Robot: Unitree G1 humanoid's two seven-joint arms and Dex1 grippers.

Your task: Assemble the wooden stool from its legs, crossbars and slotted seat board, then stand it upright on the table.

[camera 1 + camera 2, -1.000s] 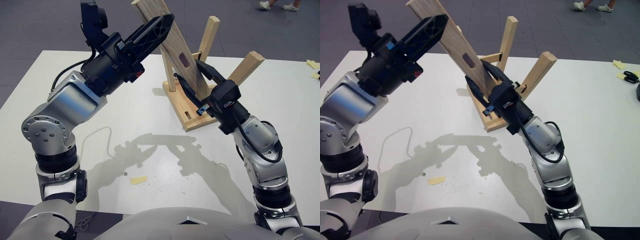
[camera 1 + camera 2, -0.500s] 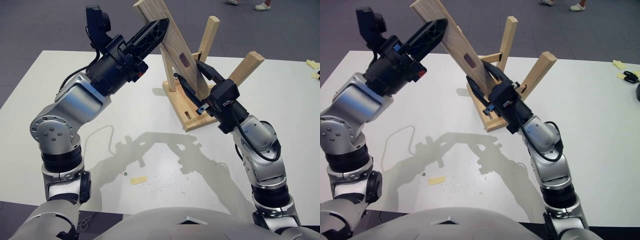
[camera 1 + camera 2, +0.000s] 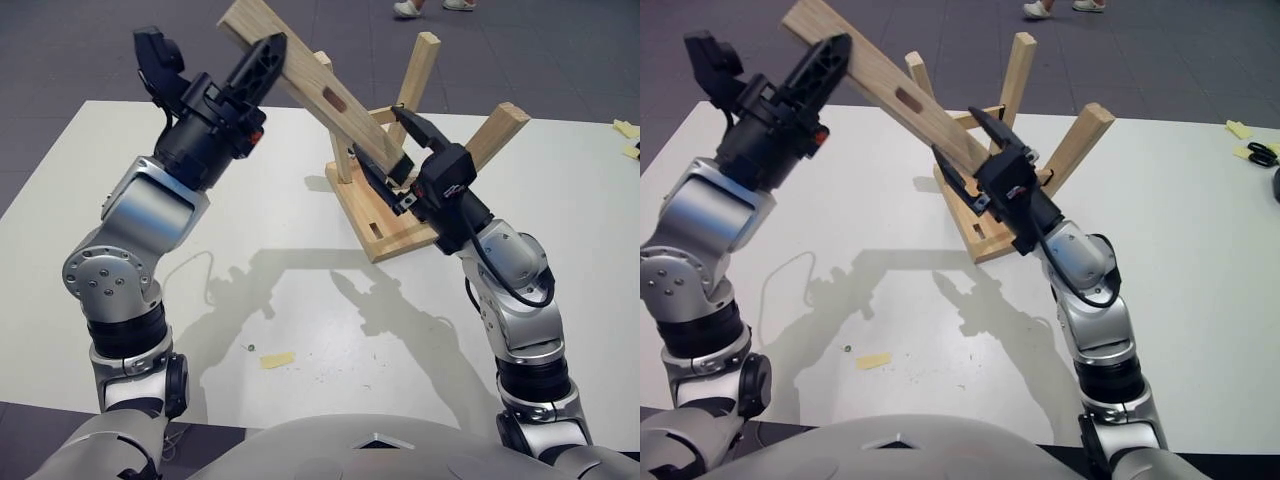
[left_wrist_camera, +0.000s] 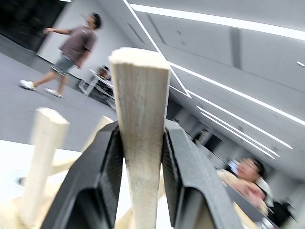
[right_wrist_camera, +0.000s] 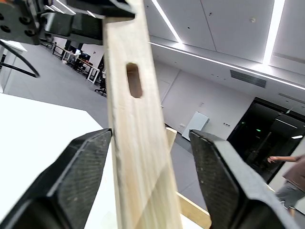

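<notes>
Three legs (image 3: 420, 70) already point up from the seat board (image 3: 385, 232), which lies upside down on the surface (image 3: 560, 200), and a crossbar (image 3: 975, 118) joins two of them. The fourth leg (image 3: 320, 95), a slotted one, hangs in the air at a slant over the board.

The left pincer (image 3: 272, 52) is clamped on its upper end; the left wrist view shows both fingers pressed flat against the wood. The right pincer (image 3: 377, 132) straddles the lower part well above the board. Its jaws stand apart, with a gap on at least one side of the wood, so it guides rather than holds.

Over the last second the left arm has swung out to the robot's left and carried the top of the leg with it. The leg now leans far more sharply than it did. The right pincer has kept its height and stayed around the lower end, and the board has not shifted.

This reads as a levering or re-aiming of the leg about its lower end, as the left pincer takes it over from the right. That end is visible between the right pincer's jaws, still above the board, so it has not entered the slot. At this slant the leg looks far off the angle of its neighbours, so it likely has to come back more upright before it can be pushed home.
</notes>
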